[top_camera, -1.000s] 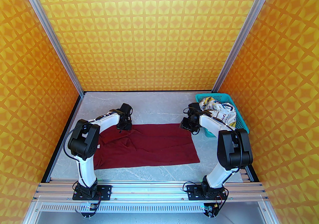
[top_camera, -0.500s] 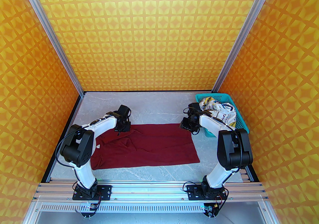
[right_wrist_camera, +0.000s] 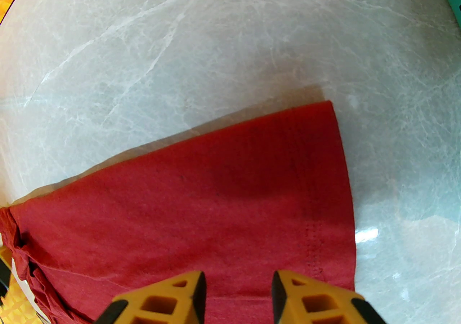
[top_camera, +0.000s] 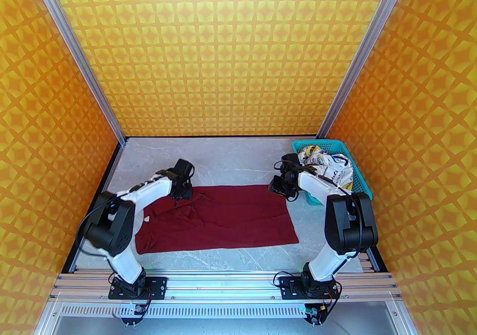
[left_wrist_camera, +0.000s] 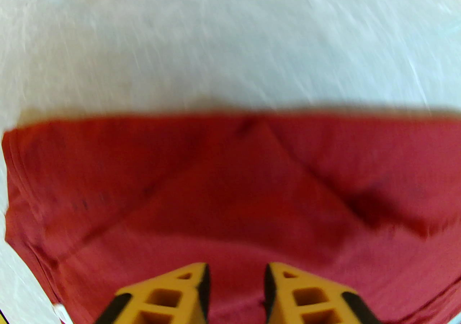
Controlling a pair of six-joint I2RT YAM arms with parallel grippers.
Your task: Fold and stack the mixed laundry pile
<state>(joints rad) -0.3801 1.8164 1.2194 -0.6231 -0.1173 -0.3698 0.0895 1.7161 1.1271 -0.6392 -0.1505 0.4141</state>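
Dark red T-shirt (top_camera: 223, 218) is spread mostly flat across the middle of the grey table (top_camera: 231, 158), with its left end bunched and creased, so it's mid-fold at best. What's new over the last second: the left arm swings its elbow out toward the left wall and its wrist slides a bit left and nearer along the shirt's far edge, which uncovers more of the cloth on that side. The left gripper (left_wrist_camera: 236, 270) sits low over the cloth with its fingers parted and nothing between them, and its view is smeared, so it looks to be on the move. The right gripper (right_wrist_camera: 237, 277) hasn't budged. It's parked over the shirt's far right corner, jaws also apart and empty. The white printed garment (top_camera: 328, 167) is crumpled in the teal basket (top_camera: 324, 144) at the far right, untouched. My read: left is lining up on the far-left edge so both can pinch and fold it toward the near side. Nothing is stacked yet.
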